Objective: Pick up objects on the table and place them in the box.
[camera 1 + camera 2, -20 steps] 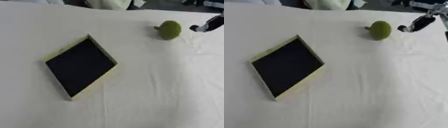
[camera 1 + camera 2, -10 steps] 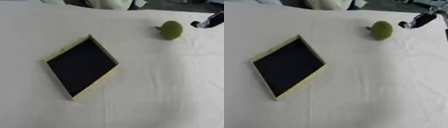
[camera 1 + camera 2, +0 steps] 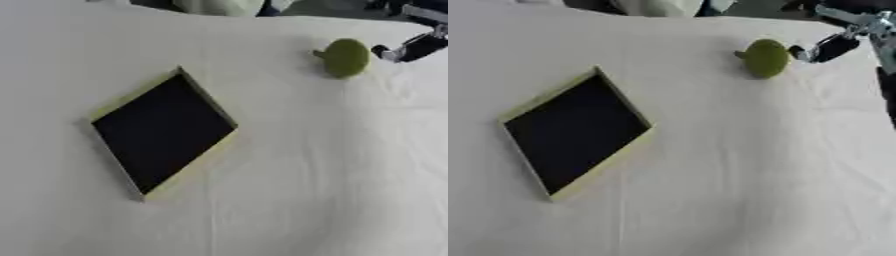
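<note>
One green fruit [image 3: 765, 58] sits near the table's [image 3: 332, 165] far right.
Your right hand [image 3: 829, 47] is just beside it; you can't tell how open. Box [image 3: 163, 132] lies left of centre.

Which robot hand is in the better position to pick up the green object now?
The right robot hand, probably: it is just beside the green object at the table's far right. The left robot hand is in neither view.
</note>
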